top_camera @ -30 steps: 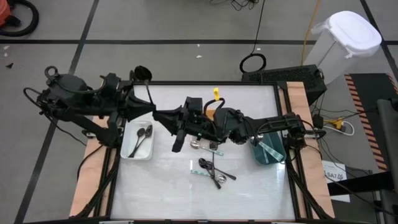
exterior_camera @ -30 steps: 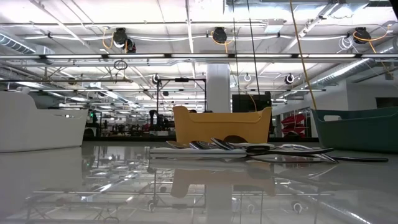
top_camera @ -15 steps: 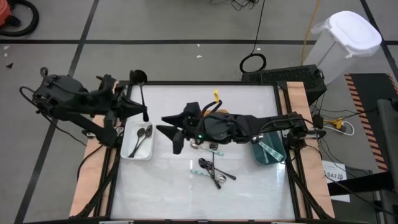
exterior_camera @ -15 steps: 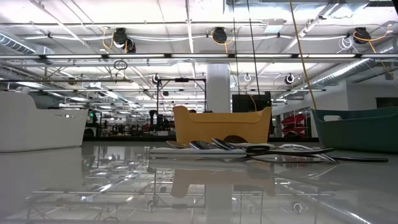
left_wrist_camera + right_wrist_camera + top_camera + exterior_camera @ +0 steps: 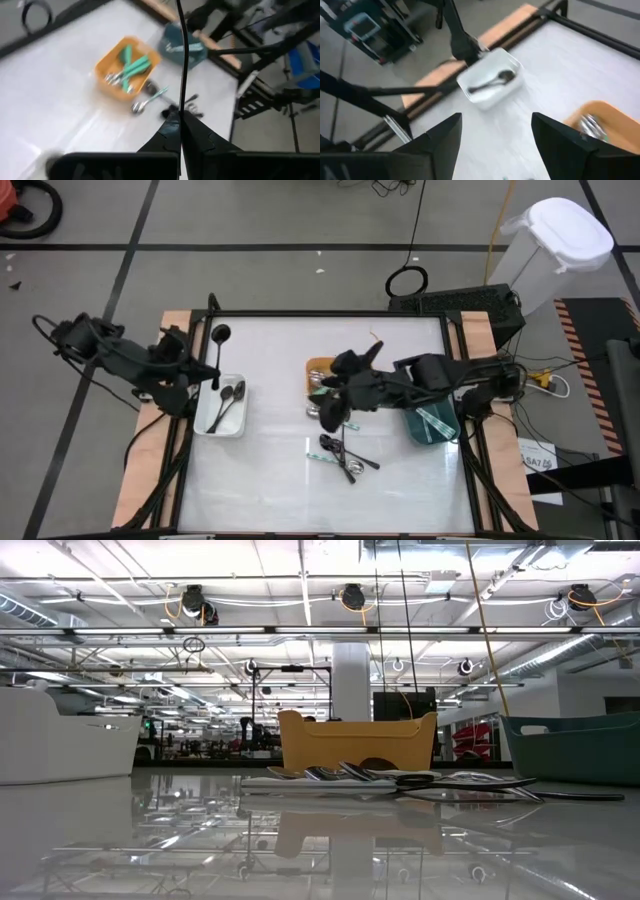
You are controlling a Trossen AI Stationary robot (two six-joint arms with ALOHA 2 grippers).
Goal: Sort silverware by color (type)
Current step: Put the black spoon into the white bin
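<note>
- Both arms have pulled apart; left claw (image 5: 213,370) pinches a black spoon (image 5: 220,337), right claw (image 5: 330,412) gapes empty.
- Bins partly filled; several utensils (image 5: 342,456) remain on the desk (image 5: 270,480).

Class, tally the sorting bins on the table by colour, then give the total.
White bin: 1
Orange bin: 1
Dark teal bin: 1
Total: 3
</note>
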